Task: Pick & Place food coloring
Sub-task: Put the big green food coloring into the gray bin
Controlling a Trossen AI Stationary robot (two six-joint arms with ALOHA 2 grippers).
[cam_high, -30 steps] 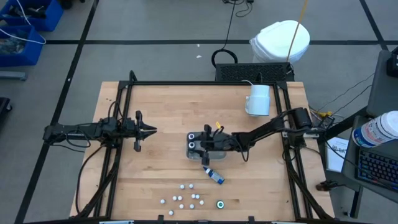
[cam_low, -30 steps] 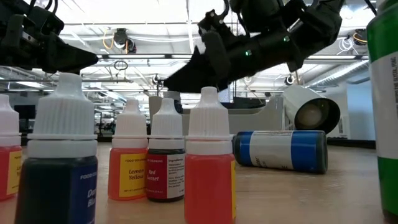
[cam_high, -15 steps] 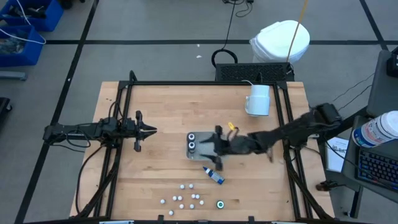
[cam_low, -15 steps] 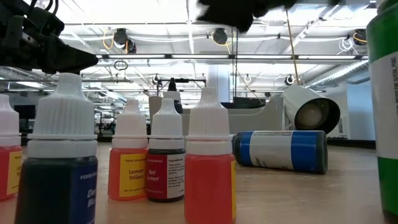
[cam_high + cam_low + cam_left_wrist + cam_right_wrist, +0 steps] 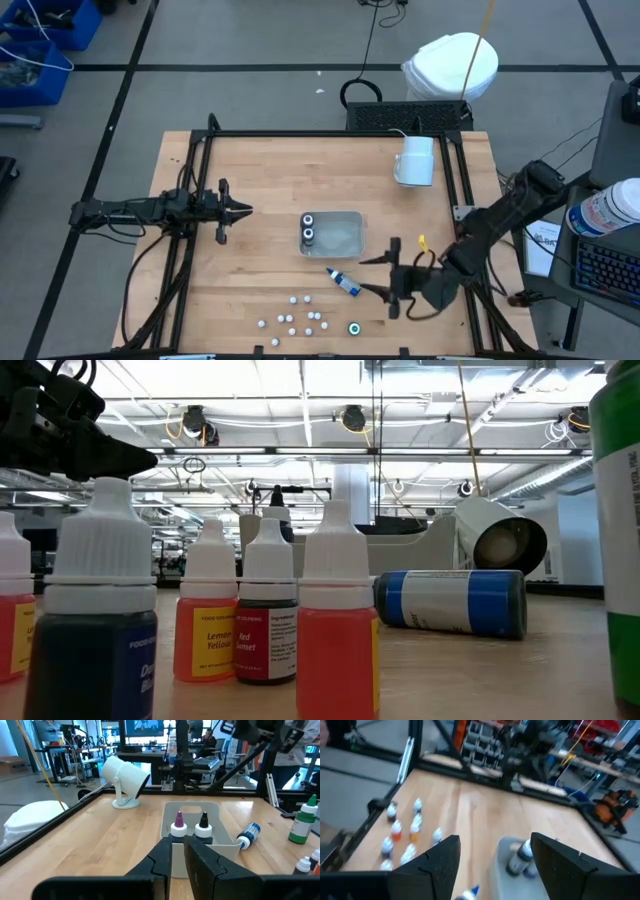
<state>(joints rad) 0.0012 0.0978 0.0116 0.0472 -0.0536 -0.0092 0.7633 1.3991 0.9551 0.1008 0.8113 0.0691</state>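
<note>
Reading labels in the low view: the yellow bottle (image 5: 208, 622) says "Lemon Yellow", the dark red bottle (image 5: 266, 628) next to it says "Red Sunset", and the dark blue bottle (image 5: 92, 622) up front shows "FOOD COLORING" plus a cut-off word starting "D"; the rest of the print is too small to read. An orange-red bottle (image 5: 339, 628) stands beside those, label not visible. A blue bottle with a white band (image 5: 345, 283) lies on its side on the table (image 5: 260, 190), between the clear tray (image 5: 345, 232) and the standing cluster of white-capped bottles (image 5: 298, 319) near the front edge; a green bottle (image 5: 354, 328) stands just right of the cluster. Two bottles (image 5: 308, 227) stand upright in the left end of the tray, one with a white cap and purple tip, one with a black tip, per the left wrist view. Right gripper (image 5: 389, 279) hangs over the table right of the lying blue bottle, fingers (image 5: 437, 862) spread wide, gripping nothing, touching nothing. Left gripper (image 5: 243, 210) sits well left of the tray, pointing at it, fingers (image 5: 161, 857) nearly together with only a thin slit between them, holding nothing. A white lamp stands near the back right of the table.
</note>
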